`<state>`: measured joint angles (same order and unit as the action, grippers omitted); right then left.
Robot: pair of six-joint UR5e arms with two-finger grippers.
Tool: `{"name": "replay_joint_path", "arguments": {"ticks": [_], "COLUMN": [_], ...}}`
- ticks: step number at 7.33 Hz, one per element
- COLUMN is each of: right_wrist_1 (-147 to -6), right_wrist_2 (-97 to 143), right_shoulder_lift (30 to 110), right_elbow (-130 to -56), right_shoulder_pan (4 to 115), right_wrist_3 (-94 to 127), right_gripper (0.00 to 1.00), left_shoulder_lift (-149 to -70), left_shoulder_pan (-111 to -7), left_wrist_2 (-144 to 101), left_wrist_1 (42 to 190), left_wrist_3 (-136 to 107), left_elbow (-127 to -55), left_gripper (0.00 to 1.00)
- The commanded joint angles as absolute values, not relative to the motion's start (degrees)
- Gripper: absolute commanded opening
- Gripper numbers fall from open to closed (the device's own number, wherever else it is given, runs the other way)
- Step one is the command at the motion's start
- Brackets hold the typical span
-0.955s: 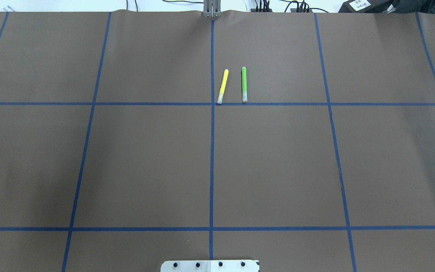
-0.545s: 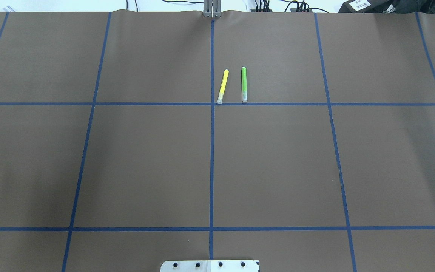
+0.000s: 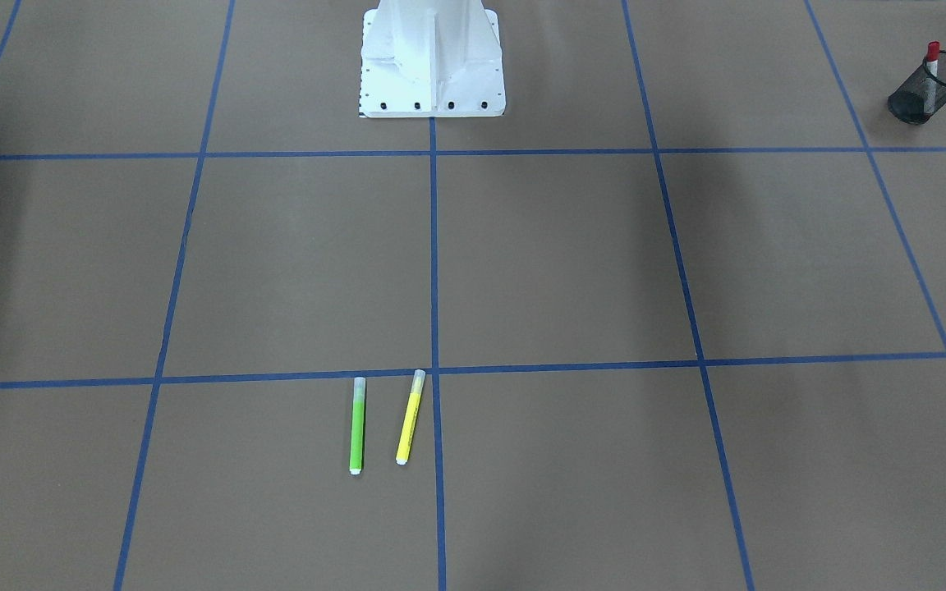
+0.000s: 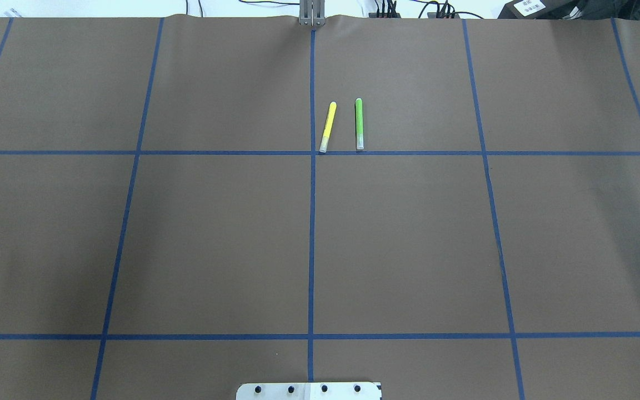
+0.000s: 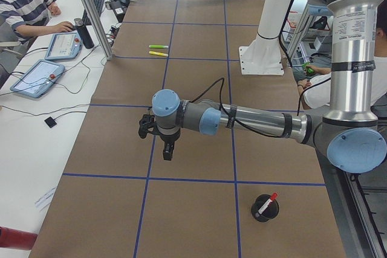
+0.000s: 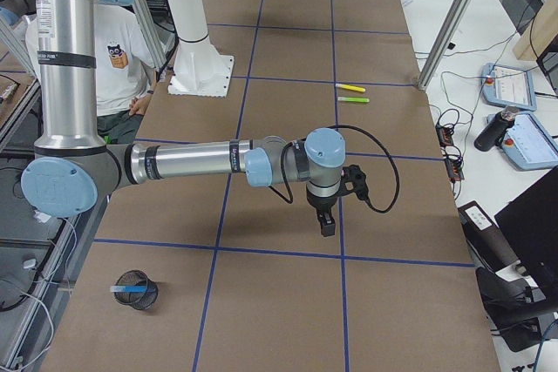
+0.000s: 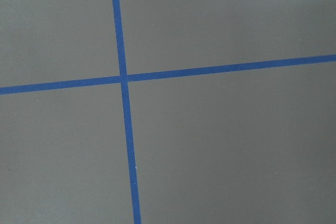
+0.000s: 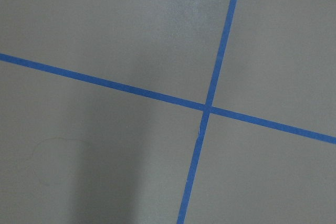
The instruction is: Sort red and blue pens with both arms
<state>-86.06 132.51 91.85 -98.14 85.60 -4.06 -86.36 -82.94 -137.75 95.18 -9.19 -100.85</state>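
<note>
The red pen (image 5: 269, 200) stands tilted in a black mesh cup (image 5: 265, 209) near the table's left end; the front-facing view shows the red pen (image 3: 930, 66) too. The blue pen (image 6: 129, 288) lies in another mesh cup (image 6: 137, 292) at the right end. In the left side view, my left gripper (image 5: 168, 150) points down over the brown paper, away from the cup. My right gripper (image 6: 326, 226) hangs the same way over a tape line. I cannot tell if either is open or shut. Both wrist views hold only paper and blue tape.
A yellow marker (image 4: 328, 126) and a green marker (image 4: 359, 123) lie side by side at the far middle of the table. The white pedestal (image 3: 432, 57) stands at the robot's edge. A person sits at a side table with tablets (image 5: 37, 77).
</note>
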Motion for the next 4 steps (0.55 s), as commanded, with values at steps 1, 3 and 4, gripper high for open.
{"name": "replay_joint_path", "arguments": {"ticks": [1,3,4], "right_wrist_1": [-86.31,-86.57,-86.57], "right_wrist_2": [132.63,133.41,133.42], "right_shoulder_lift": [91.85,91.85,91.85], "right_elbow": [-98.00,-98.00,-98.00], "right_shoulder_pan": [84.90,84.90,84.90], "right_wrist_3": [-3.96,-3.96,-4.04], "right_gripper": [1.00,1.00,1.00], "left_shoulder_lift": [-86.40,-86.31,-86.31], "left_shoulder_pan": [-82.97,-82.97,-82.97], "left_wrist_2": [-138.25,-138.16,-137.99], "left_wrist_1": [95.18,95.54,95.62], "left_wrist_3": [-9.49,-9.49,-9.41], "left_elbow": [-100.90,-100.90,-100.99], "left_gripper": [1.00,1.00,1.00]}}
